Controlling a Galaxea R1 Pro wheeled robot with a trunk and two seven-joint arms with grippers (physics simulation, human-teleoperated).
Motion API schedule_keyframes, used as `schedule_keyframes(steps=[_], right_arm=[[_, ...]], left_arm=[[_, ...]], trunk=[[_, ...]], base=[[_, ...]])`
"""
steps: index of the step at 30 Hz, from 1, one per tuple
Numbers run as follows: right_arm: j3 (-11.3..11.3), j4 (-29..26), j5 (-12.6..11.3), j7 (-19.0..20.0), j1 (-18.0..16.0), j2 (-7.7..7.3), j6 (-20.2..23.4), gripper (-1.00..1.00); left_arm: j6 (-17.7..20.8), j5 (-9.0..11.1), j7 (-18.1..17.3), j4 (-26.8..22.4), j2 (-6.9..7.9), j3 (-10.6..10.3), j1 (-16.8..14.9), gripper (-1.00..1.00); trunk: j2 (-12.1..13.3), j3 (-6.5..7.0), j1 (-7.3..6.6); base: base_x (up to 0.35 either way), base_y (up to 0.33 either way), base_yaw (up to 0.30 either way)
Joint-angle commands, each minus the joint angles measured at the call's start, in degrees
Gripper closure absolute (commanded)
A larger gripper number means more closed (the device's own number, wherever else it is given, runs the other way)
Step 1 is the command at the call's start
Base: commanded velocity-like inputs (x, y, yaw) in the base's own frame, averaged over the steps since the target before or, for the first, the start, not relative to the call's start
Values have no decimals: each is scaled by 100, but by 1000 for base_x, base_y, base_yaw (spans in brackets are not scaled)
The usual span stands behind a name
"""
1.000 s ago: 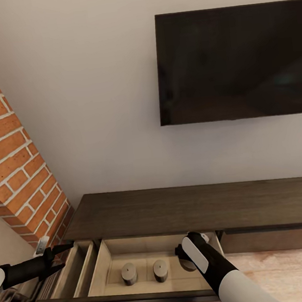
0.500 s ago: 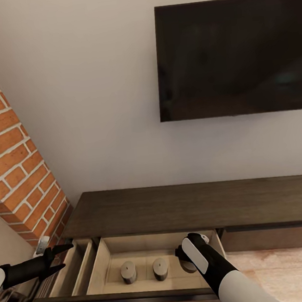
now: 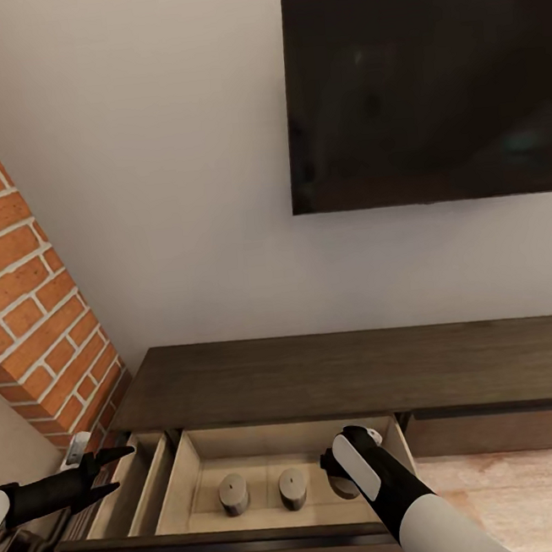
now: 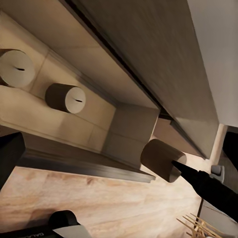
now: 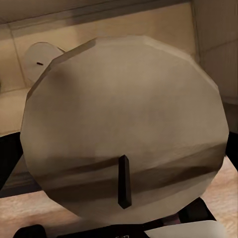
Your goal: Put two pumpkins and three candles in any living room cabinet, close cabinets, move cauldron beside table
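Nearest in the head view, the right arm reaches forward over the open drawer (image 3: 210,538) of the cabinet (image 3: 354,374), and its right hand (image 3: 346,478) sits above the drawer's right end with a candle partly hidden behind it. In the right wrist view that third candle (image 5: 126,134) looms very close, its flat round top and dark wick turned to the camera, with dark finger parts at both edges of the picture — the hand looks closed on it, though the contact itself is hidden. At the far left the left hand (image 3: 106,474) hangs just outside the drawer's left end, its two dark fingers pointing toward the cabinet with a clear gap between them — spread and holding nothing. Inside the pale wood drawer two more candles stand upright side by side on the floor of the wide compartment, the left candle (image 3: 233,493) and the middle candle (image 3: 292,488), near each other but apart; a narrow side compartment lies to their left past a divider. The left wrist view shows these two from above (image 4: 66,97), and the held one nearer a dark fingertip. The drawer front (image 3: 228,543) is pulled well out from the dark-brown unit, whose flat top runs off to the right. Wooden floor (image 3: 511,489) shows at lower right. Beyond stand a brick wall (image 3: 23,294) at the left and a plain pale wall carrying a dark television (image 3: 422,91).
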Motion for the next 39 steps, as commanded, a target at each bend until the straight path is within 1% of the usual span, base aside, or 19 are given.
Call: schedule_keyframes(steps=[1,6,13,18,20,21,23,24,26,27,31,39], right_arm=[[0,0,-12,-5,0,0,-11,100],[1,0,-12,-5,0,0,-19,100],[4,0,-12,-5,0,0,-153,100],[-3,0,-12,-5,-1,0,-174,100],[0,0,-12,-5,-1,0,-176,100],[0,0,-12,-5,-1,0,-175,100],[0,0,-12,-5,-1,0,-174,100],[-1,0,-12,-5,0,0,-175,100],[-2,0,-12,-5,0,0,-177,100],[-2,0,-12,-5,0,0,-178,100],[0,0,-12,-5,0,0,-178,100],[-1,2,-12,-5,-1,0,-180,100]], left_arm=[[1,3,-2,0,1,0,0,-100],[1,3,-1,0,-3,-2,0,-100],[1,9,0,0,-3,-8,0,-100],[1,49,-36,0,2,-9,0,-100],[2,59,-123,0,4,-12,0,-100],[5,58,-231,0,4,-19,0,-100],[8,33,-554,-4,5,-41,-2,-100],[6,29,-651,-5,5,-45,-5,-100],[3,12,-1081,-13,6,-58,-14,-100],[2,7,-1239,-15,6,-64,-16,-100],[1,7,-1378,-17,6,-69,-18,-100],[1,11,-1414,-18,6,-70,-18,-100]], trunk=[[-42,-18,23],[-242,-108,132],[-523,-234,286],[-723,-324,396],[-804,-359,440],[-844,-377,462],[-924,-413,506],[-964,-431,528],[-1044,-467,572],[-1084,-485,594],[-1245,-557,681],[-1566,-701,857]], base=[[0,0,0],[0,0,0],[0,0,0],[0,0,0],[0,0,0],[0,0,0],[0,0,0],[0,0,0],[0,0,0],[0,0,0],[0,0,0],[0,0,0]])
